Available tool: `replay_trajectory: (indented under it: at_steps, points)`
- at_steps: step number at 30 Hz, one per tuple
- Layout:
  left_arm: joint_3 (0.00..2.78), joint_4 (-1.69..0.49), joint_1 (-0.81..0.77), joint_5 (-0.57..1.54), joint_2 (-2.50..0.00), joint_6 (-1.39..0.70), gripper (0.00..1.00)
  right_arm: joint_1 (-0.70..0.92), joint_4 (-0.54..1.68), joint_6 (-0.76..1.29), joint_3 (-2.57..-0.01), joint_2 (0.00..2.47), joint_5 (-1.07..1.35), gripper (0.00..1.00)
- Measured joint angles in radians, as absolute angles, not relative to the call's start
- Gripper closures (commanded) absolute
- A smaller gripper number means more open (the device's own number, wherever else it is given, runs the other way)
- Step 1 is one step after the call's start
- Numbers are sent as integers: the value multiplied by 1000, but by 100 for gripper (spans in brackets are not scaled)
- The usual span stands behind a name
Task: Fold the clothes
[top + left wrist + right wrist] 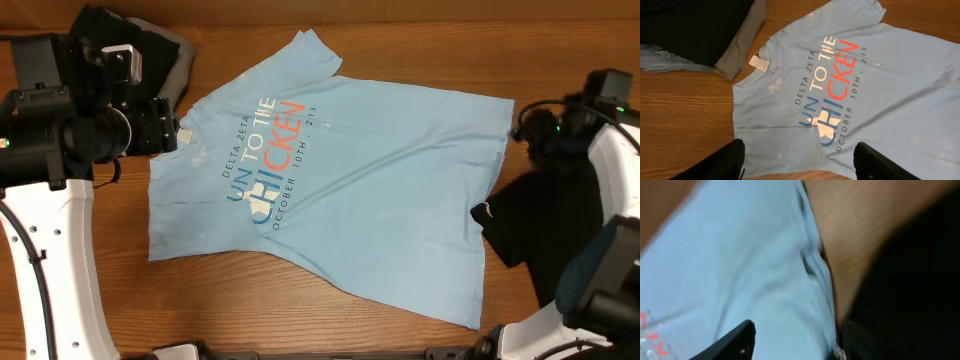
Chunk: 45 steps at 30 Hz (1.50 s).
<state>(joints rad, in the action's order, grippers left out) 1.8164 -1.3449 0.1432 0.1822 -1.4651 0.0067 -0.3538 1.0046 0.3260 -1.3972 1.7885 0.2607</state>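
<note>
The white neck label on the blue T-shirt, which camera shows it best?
Left wrist: the neck label is large, sharp and unobstructed. Overhead shows it as a small white speck; the blurred right wrist view misses it.

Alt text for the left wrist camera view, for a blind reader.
A light blue T-shirt with coral and blue lettering lies spread on a wooden table, white neck label showing. At top left sit dark and grey clothes; the left gripper's open fingers frame the bottom edge.
</note>
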Motion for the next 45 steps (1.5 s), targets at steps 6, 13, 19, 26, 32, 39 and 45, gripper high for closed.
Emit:
replay_trajectory:
  at_steps: [6,13,19,26,32,39,45]
  points:
    - [1816,-1344,137,175,-1465,7,24,-346,1033,345,-1285,1789,228,52]
    - [1816,-1358,137,171,-1465,7,25,-347,870,421,-1090,1795,163,52]
    - [1816,-1370,137,171,-1465,7,25,-347,810,469,-1035,1795,138,56]
    - [1816,-1376,137,171,-1465,7,26,-347,717,496,-968,1755,122,93]
    - [1816,-1384,137,171,-1465,7,26,-379,801,497,-995,1767,115,96]
    - [1816,-1385,137,171,-1465,7,25,-483,1010,491,-1221,1774,116,96]
    - [1816,-1385,137,171,-1465,7,24,-591,1082,485,-1320,1747,115,48]
